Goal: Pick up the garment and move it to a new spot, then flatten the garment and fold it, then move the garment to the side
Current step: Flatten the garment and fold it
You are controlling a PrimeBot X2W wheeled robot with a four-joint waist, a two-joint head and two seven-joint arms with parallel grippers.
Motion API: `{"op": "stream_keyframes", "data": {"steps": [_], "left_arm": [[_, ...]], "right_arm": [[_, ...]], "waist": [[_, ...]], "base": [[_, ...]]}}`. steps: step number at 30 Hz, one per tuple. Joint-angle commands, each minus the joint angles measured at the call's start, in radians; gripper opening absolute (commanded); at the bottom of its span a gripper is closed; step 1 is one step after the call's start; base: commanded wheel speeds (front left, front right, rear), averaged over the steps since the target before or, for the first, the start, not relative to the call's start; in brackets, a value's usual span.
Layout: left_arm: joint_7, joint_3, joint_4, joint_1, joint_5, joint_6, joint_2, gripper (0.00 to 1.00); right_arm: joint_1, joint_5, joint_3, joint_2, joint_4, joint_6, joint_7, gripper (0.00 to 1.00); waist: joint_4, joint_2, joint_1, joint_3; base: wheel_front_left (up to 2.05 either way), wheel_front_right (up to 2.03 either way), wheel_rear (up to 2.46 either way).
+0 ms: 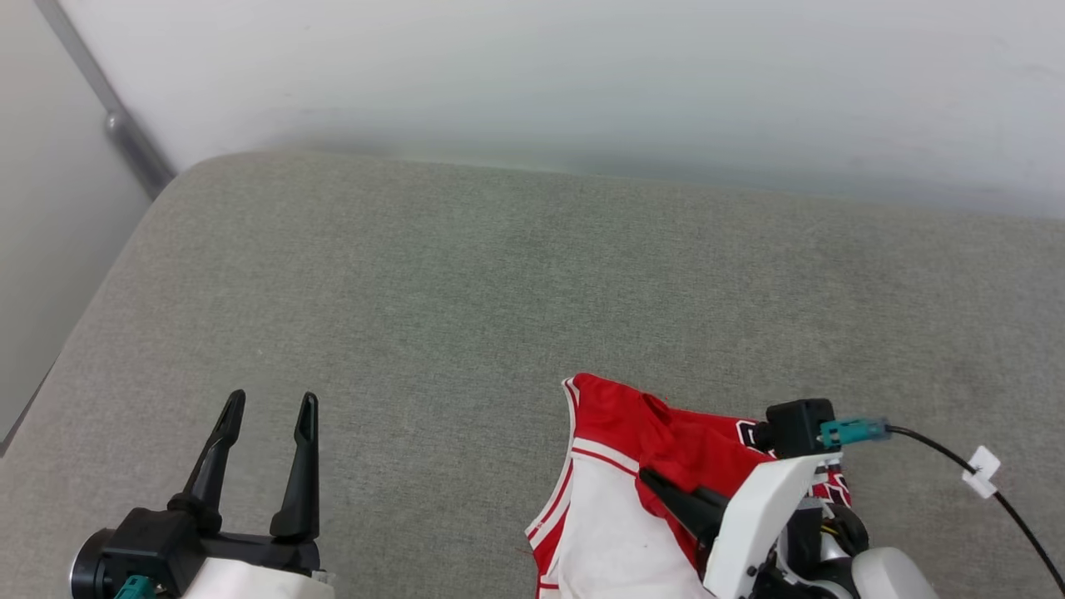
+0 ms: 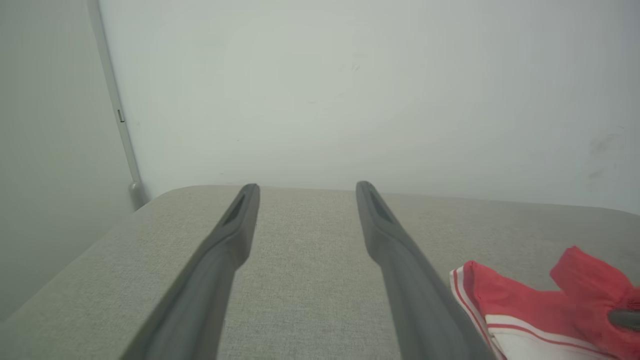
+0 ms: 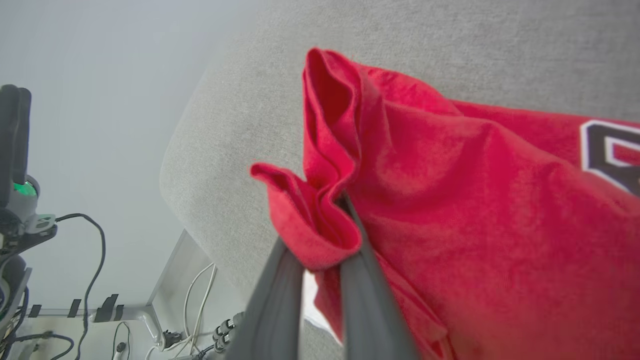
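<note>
Right claw [image 3: 322, 225] on garment [image 1: 682, 449], lengthwise near-to-far

One garment [image 1: 666, 441], one cushion [image 1: 416, 291], two pincers, left pincer [image 1: 273, 399], right pincer [image 1: 649, 478]

No complete word or number is showing legibly. At the right edge of the right wrist view, a black, white-outlined character [image 3: 607, 150] is sitting on the red garment [image 3: 450, 210]. The frame is cutting it off, so which character it is cannot be told. In the head view a scrap of the same lettering is peeking out at the lower right. A small white tag [image 1: 983, 471] there is appearing too small to read.
</note>
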Motion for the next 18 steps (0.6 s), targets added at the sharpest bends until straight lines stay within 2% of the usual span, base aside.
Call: {"op": "stream_keyframes", "data": {"steps": [1, 2, 3, 7, 12, 15, 18], "left_arm": [[-0.002, 0.0, 0.002, 0.004, -0.003, -0.002, 0.004, 1.0], [-0.002, 0.0, 0.003, 0.003, -0.004, -0.002, 0.005, 1.0], [-0.002, 0.001, 0.003, 0.002, -0.004, -0.001, 0.006, 1.0], [-0.002, 0.005, 0.008, 0.006, -0.006, -0.002, 0.007, 1.0], [-0.002, 0.005, 0.012, 0.014, -0.003, -0.002, 0.011, 1.0], [-0.002, 0.005, 0.009, 0.012, -0.002, -0.001, 0.015, 1.0], [-0.002, 0.004, 0.005, 0.012, 0.0, -0.002, 0.016, 1.0]], "right_arm": [[-0.024, 0.003, 0.017, 0.001, 0.044, 0.0, -0.022, 0.0], [-0.034, -0.002, 0.028, 0.001, 0.061, 0.0, -0.035, 0.35], [-0.044, -0.006, 0.039, 0.001, 0.077, 0.0, -0.05, 1.0], [-0.064, 0.014, 0.105, 0.001, 0.108, 0.0, -0.081, 1.0], [-0.092, 0.021, 0.155, 0.001, 0.091, 0.0, -0.103, 1.0], [-0.124, -0.024, 0.147, 0.001, 0.072, 0.0, -0.117, 1.0], [-0.171, -0.135, 0.115, 0.001, 0.054, 0.0, -0.132, 1.0]], "waist": [[0.009, -0.0001, 0.0, 0.003], [0.011, -0.0001, 0.0, 0.004], [0.013, -0.0001, 0.0, 0.006], [0.012, -0.0001, 0.0, 0.004], [-0.008, -0.0001, 0.0, -0.006], [-0.026, -0.0001, 0.0, -0.012], [-0.048, -0.0001, 0.0, -0.015]], "base": [[0.0, 0.0, 0.0], [0.0, 0.0, 0.0], [0.0, 0.0, 0.0], [0.0, 0.0, 0.0], [0.0, 0.0, 0.0], [0.0, 0.0, 0.0], [0.0, 0.0, 0.0]]}}
